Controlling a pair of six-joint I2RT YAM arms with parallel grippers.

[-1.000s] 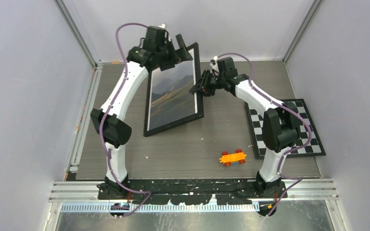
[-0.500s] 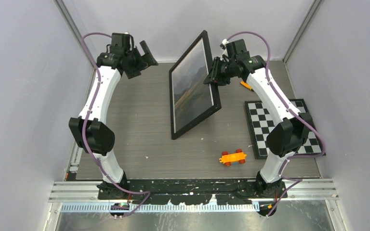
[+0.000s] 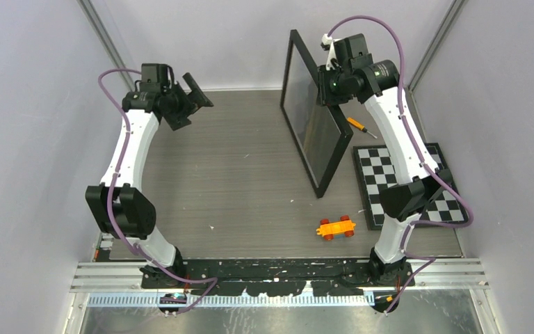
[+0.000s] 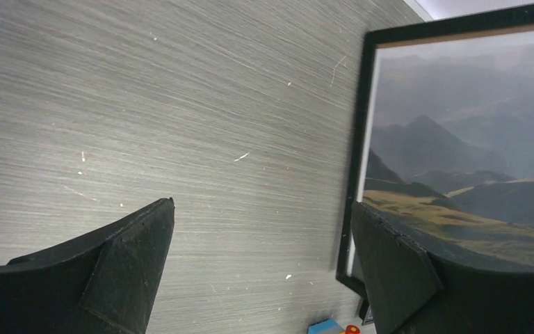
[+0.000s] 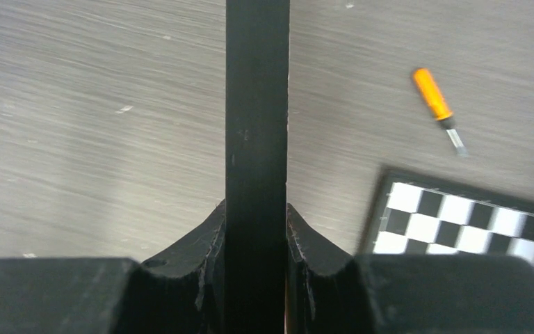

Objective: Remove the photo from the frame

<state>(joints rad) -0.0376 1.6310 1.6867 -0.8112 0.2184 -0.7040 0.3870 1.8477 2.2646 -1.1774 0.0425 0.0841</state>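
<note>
While the frame [image 3: 336, 167] stands almost upright on one lower corner, just off the checkerboard mat's [image 3: 373, 182] left edge, the overhead view shows the right gripper [image 3: 328, 85] clamped on its upper rim. The photo [image 3: 313, 122] sits inside, facing away from the mat. The left gripper [image 3: 192, 103] hangs far across the table from the mat, jaws spread wide and empty. My reading is that the frame is being turned to bring its back up. To do that well, pivot on the grounded corner and lower slowly, landing clear of the mat, the screwdriver [image 3: 357, 125] behind it and the toy car [image 3: 336, 227] at its near corner.

From the left wrist, the left gripper [image 4: 262, 209] gapes at the photo [image 4: 459, 160] inside the black frame [image 4: 361, 139]. It could probably steady the free edge.

From the right wrist, the right gripper [image 5: 256, 209] pinches the frame [image 5: 257, 104] edge-on, narrowly. The bite looks shallow, so a fast swing risks a slip. The screwdriver [image 5: 437, 108] lies just beyond the mat [image 5: 459, 223].
</note>
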